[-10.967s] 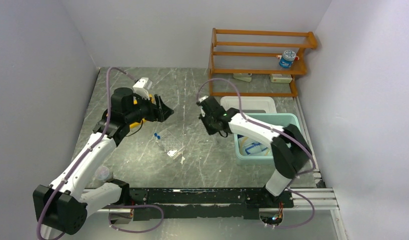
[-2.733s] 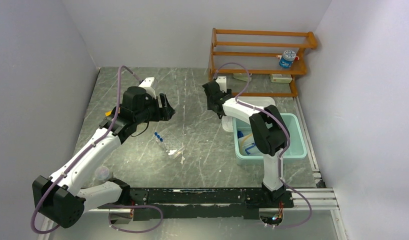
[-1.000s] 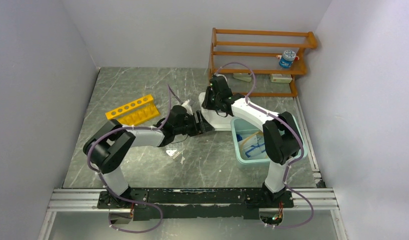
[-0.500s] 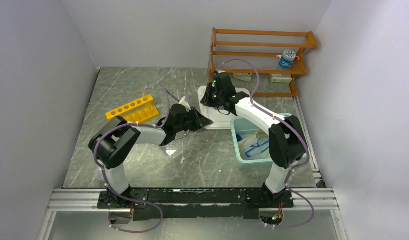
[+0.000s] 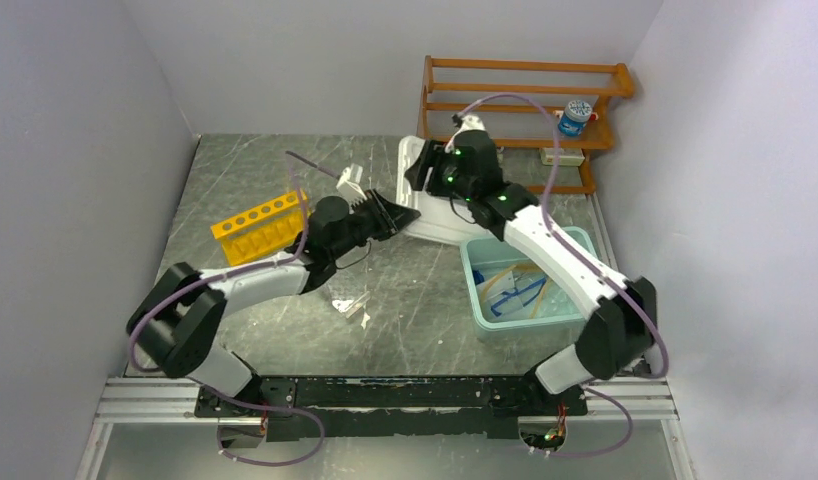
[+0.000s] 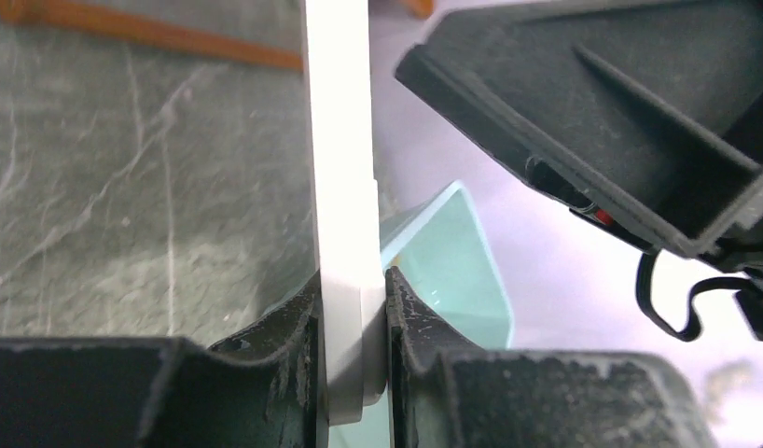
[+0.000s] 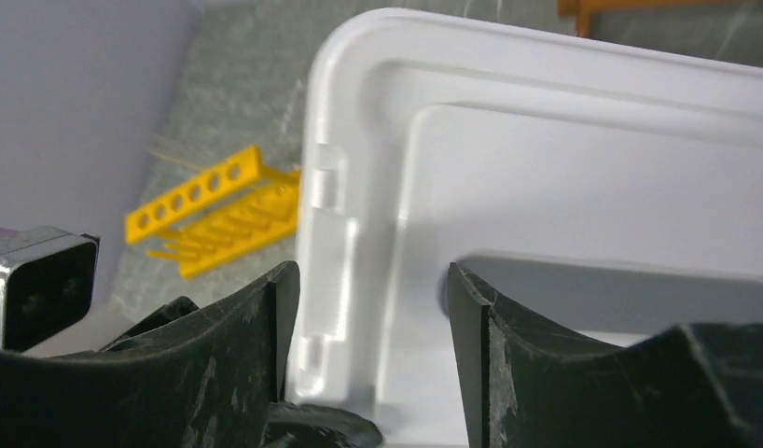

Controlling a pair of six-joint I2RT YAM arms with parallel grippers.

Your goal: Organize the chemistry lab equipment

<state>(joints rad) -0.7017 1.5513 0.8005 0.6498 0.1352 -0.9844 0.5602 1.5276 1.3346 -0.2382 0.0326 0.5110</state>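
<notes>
1. One yellow holed rack stands on the desk, at the left.
2. Left hand pinches the edge of the white lid, which is tilted above the desk.
3. Right hand straddles the lid's far corner with its fingers apart; it does not grip it.
4. Blue-framed goggles and tan rubber tube lie inside the teal tub.

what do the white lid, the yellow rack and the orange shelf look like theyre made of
White lid: likely moulded plastic, smooth with a soft sheen and rounded corners. Yellow rack: probably plastic, uniform bright colour. Orange shelf: looks like stained wood slats; grain unclear.
</notes>
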